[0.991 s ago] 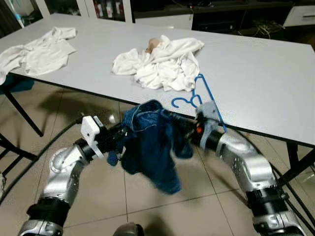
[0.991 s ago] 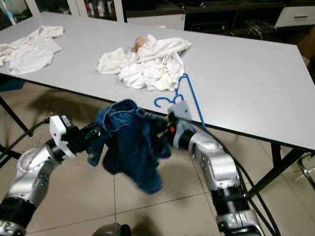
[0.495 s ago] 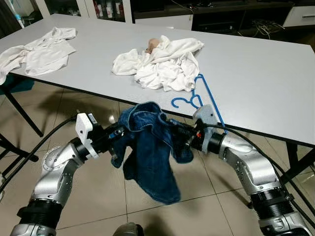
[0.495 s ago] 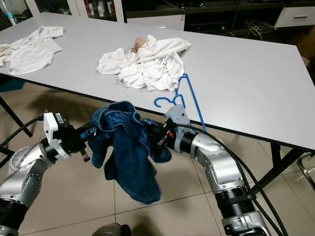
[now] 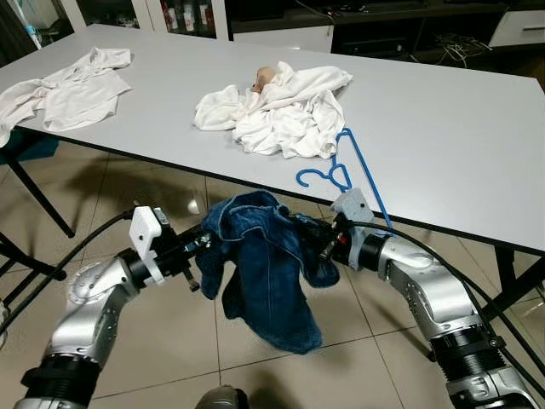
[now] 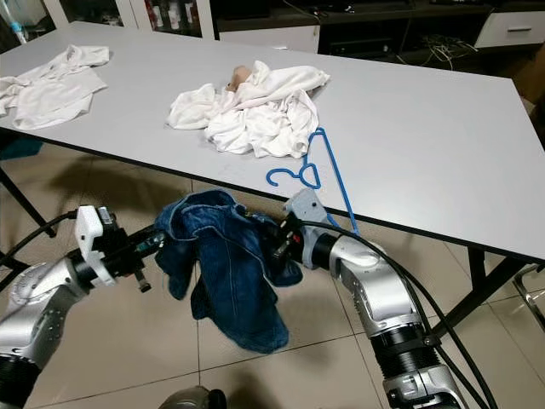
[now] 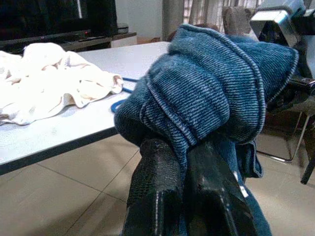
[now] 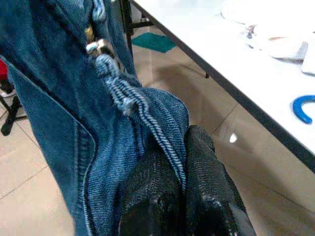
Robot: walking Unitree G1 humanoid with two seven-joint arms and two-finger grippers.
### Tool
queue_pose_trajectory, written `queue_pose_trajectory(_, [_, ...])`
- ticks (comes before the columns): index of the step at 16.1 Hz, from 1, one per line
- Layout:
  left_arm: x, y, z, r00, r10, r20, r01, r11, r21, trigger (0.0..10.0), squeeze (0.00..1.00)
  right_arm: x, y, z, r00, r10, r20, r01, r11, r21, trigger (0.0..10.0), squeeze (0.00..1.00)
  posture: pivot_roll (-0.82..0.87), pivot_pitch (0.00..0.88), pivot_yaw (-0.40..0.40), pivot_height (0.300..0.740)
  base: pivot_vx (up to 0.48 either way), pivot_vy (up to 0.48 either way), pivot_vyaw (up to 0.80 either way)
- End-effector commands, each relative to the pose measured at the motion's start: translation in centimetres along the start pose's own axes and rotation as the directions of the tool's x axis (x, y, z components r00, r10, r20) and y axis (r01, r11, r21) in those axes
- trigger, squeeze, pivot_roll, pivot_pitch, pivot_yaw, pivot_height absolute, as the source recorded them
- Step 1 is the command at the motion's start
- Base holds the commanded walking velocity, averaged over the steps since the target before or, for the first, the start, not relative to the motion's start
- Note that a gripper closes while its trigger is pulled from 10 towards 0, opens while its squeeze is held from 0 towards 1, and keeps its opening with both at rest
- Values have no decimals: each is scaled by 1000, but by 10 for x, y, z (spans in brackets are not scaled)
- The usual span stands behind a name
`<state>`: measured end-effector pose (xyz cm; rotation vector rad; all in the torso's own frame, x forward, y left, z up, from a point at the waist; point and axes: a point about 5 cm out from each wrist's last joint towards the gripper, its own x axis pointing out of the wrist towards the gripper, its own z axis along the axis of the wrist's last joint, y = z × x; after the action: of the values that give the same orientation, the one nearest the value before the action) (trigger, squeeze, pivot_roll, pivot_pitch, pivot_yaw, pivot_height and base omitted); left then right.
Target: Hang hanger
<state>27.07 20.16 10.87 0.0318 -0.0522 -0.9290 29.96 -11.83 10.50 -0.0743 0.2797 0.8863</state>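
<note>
**Denim held between two grippers, blue hanger on the table edge**

A long grey-white table (image 5: 443, 128) on black legs stands on a floor of beige tiles (image 5: 153, 341). Dark cabinets and a tangle of cables line the far wall behind it. A teal object shows under the table's left end.

On the table lie two lots of white cloth: a crumpled pile of white garments (image 5: 277, 106) near the middle and a flat white shirt (image 5: 72, 85) at the left end. One blue hanger (image 5: 345, 166) lies just beside the crumpled pile, its hook pointing left along the near edge of the table.

In front of the table, above the floor, the two arms hold one blue denim garment (image 5: 268, 264) between them. The left gripper (image 7: 189, 184) has its black fingers (image 7: 155, 196) pinched shut on a fold of the denim; the right gripper (image 8: 184, 182) is likewise clamped on a frayed seam. The cloth hangs down in a loose bundle between the grippers, clear of the table and the hanger.

Against half a second ago, the garment's top edge sits lower and nearer the robot, the hanging part has swung to the right, and the left forearm has dropped slightly. The hanger and both white lots lie as they did.
</note>
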Motion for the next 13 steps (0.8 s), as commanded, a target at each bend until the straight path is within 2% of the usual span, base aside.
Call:
queue_pose_trajectory(1, [-4, 3, 8, 1000, 8, 7, -9, 1000, 28, 0, 0, 2, -3, 10, 999, -10, 37, 11, 1000, -28, 10000, 1000, 6, 0, 68, 740, 0, 0, 0])
queue_pose_trajectory(3, [-4, 3, 8, 1000, 15, 7, -15, 999, 33, 0, 0, 3, -6, 18, 997, -34, 73, 36, 999, -26, 10000, 1000, 7, 0, 67, 740, 0, 0, 0])
queue_pose_trajectory(4, [-3, 4, 9, 1000, 18, 10, -18, 999, 37, 0, 0, 3, -7, 22, 996, -37, 87, 40, 999, -31, 10000, 812, 7, 0, 66, 740, 0, 0, 0])
queue_pose_trajectory(5, [-3, 4, 9, 1000, 19, 12, -20, 999, 39, 0, 0, 3, -7, 24, 995, -35, 92, 38, 999, -33, 10000, 0, 7, 0, 66, 740, 0, 0, 0])
queue_pose_trajectory(9, [-2, 6, 11, 1000, 27, 13, -28, 998, 53, 0, 0, -3, -13, 26, 995, -27, 98, 33, 997, -65, 10000, 0, 4, 0, 67, 740, 0, 0, 0])
queue_pose_trajectory(10, [-2, 7, 12, 1000, 29, 12, -29, 998, 57, 0, 0, -6, -19, 27, 994, -50, 96, 57, 996, -74, 10000, 0, 3, 0, 68, 740, 0, 0, 0])
queue_pose_trajectory(11, [-2, 7, 12, 1000, 28, 8, -29, 998, 63, 0, 0, -10, -32, 29, 989, -119, 89, 127, 988, -92, 10000, 0, 2, 0, 69, 740, 0, 0, 0])
queue_pose_trajectory(12, [-3, 7, 12, 1000, 26, 3, -26, 997, 68, 0, 0, -13, -43, 28, 977, -205, 59, 212, 962, -171, 10000, 0, 2, 0, 70, 740, 0, 0, 0])
queue_pose_trajectory(13, [-2, 6, 12, 1000, 23, -1, -23, 997, 72, 0, 0, -13, -52, 25, 954, -299, 19, 292, 912, -286, 10000, 0, 2, 0, 69, 740, 0, 0, 0])
